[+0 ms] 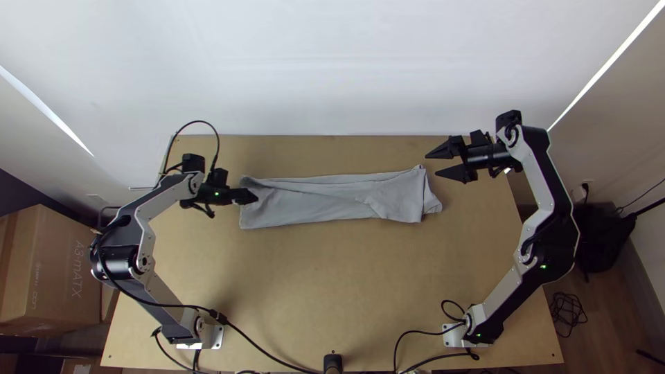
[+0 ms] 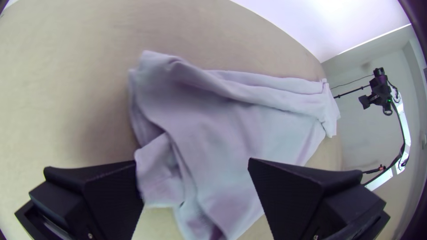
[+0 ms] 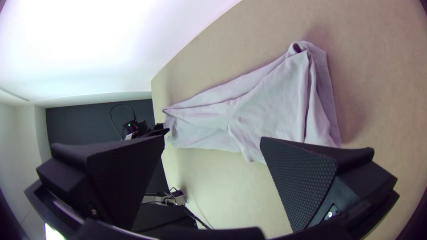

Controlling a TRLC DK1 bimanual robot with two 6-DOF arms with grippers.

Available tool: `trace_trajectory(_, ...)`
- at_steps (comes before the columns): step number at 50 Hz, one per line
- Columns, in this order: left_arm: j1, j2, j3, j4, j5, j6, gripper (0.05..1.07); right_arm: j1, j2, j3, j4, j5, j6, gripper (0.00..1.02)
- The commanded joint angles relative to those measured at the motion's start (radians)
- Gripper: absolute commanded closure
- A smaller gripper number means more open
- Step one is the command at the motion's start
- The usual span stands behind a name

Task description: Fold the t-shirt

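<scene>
Shirt: a grey strip [image 1: 312,201] lying across the far part of the table [image 1: 312,291], folded lengthwise and flat for the most part; from the top view I get its whole run, end to end.
Left claw: mine [image 1: 253,196], at the shirt's left end in the top view, where I can't make out a gap. My left wrist view settles it: the fingers stand spread wide, cloth lying between them.
Left end: rumpled; close up in that wrist view I see a small turned-over flap [image 2: 160,171] beside one finger. Whether the finger touches it, I can't tell.
Right claw: mine too [image 1: 433,164], spread, its tips near the shirt's right end.
Right end: a broad slanting panel [image 1: 400,197] lies over the strip. In my right wrist view its layers part at the end edge, with a small dark opening [image 3: 297,47] at one corner.
Across the table: the right wrist view also catches my left claw by the shirt's far end; the left wrist view has my right arm [image 2: 405,124] raised beyond the cloth.
Wall: pale [image 1: 312,69], behind the table.
</scene>
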Motion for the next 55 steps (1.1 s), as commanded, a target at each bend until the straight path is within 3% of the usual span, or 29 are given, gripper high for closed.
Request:
trace_trajectory(1,-0.054,0.056,0.005,0.012,0.006,-0.077,0.1,0.004,-0.044,-0.04,0.003,-0.014,0.013,0.03)
trace_trajectory(6,-0.089,0.061,0.005,0.042,-0.004,-0.111,0.12,0.004,-0.06,-0.056,0.011,-0.014,0.013,0.03)
trace_trajectory(8,-0.094,0.056,-0.004,0.065,-0.012,-0.136,0.27,0.006,-0.067,-0.066,0.017,-0.014,0.015,0.03)
trace_trajectory(12,-0.085,0.03,-0.027,0.129,-0.037,-0.208,0.7,0.006,-0.079,-0.081,0.02,-0.014,0.015,0.03)
trace_trajectory(14,-0.073,0.013,-0.036,0.135,-0.037,-0.217,0.85,0.006,-0.087,-0.092,0.026,-0.014,0.015,0.03)
trace_trajectory(19,-0.019,-0.037,-0.067,0.129,-0.035,-0.208,1.05,0.001,-0.11,-0.125,0.045,-0.014,0.015,0.03)
trace_trajectory(24,0.062,-0.1,-0.105,0.109,-0.024,-0.159,1.05,-0.002,-0.136,-0.168,0.069,-0.012,0.013,0.03)
trace_trajectory(33,0.293,-0.191,-0.115,-0.066,0.016,0.035,1.05,-0.011,-0.182,-0.25,0.115,-0.006,0.007,0.03)
trace_trajectory(44,0.521,-0.287,-0.063,-0.294,0.069,0.252,1.05,-0.012,-0.225,-0.336,0.169,0.057,0.003,0.03)
trace_trajectory(50,0.555,-0.306,-0.015,-0.4,0.091,0.295,1.05,-0.009,-0.242,-0.363,0.181,0.066,0.003,0.03)
trace_trajectory(55,0.498,-0.356,0.013,-0.449,0.118,0.268,1.05,-0.002,-0.261,-0.389,0.197,0.072,0.006,0.03)
